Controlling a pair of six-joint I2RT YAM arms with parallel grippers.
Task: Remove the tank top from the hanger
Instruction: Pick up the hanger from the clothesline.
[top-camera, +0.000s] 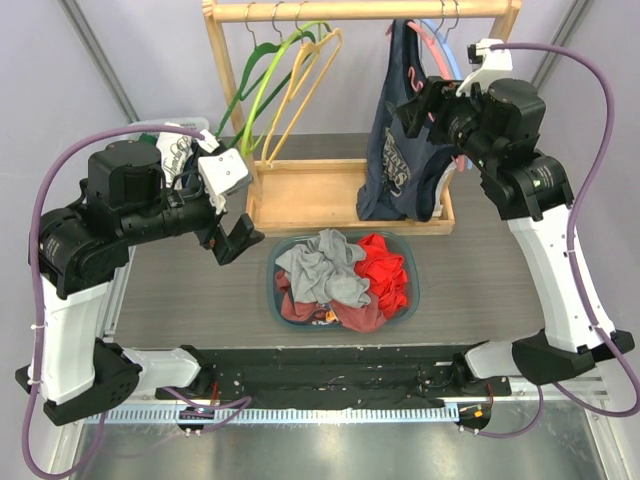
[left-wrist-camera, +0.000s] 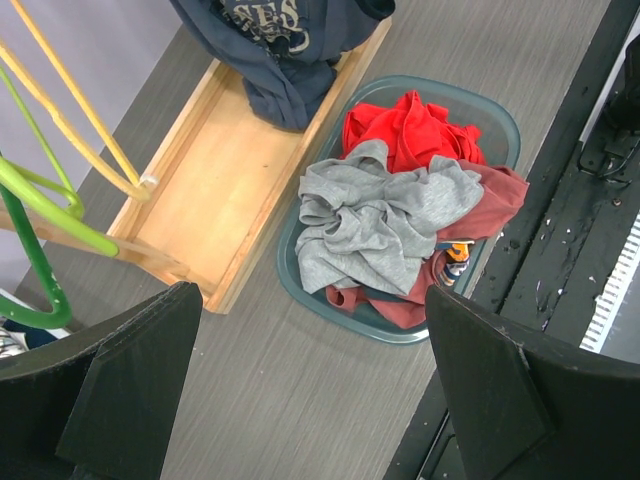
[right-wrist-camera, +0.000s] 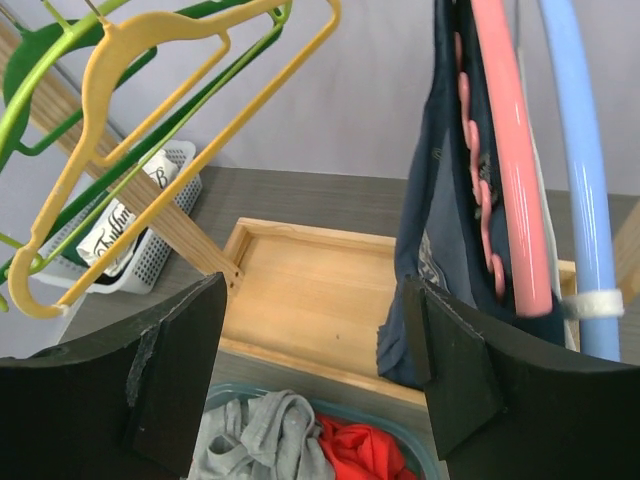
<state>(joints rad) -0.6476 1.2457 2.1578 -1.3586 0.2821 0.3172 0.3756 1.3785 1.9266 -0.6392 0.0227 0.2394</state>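
Teal plastic basin (left-wrist-camera: 495, 112) holds crumpled grey and red clothes (left-wrist-camera: 385, 215). The right wrist view, unlike the left, shows the pink plastic hanger (right-wrist-camera: 510, 150). Both arms' jaws are spread.

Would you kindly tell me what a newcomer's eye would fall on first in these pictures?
The navy tank top hanging below the wooden rail at the back right, with the right gripper open right beside it. Then the teal basket at the centre of the table, heaped with grey and red clothes.

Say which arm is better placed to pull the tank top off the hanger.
Right. The open right gripper is beside the tank top on the pink hanger; the left gripper is raised up to the left of the basket, away from the tank top.
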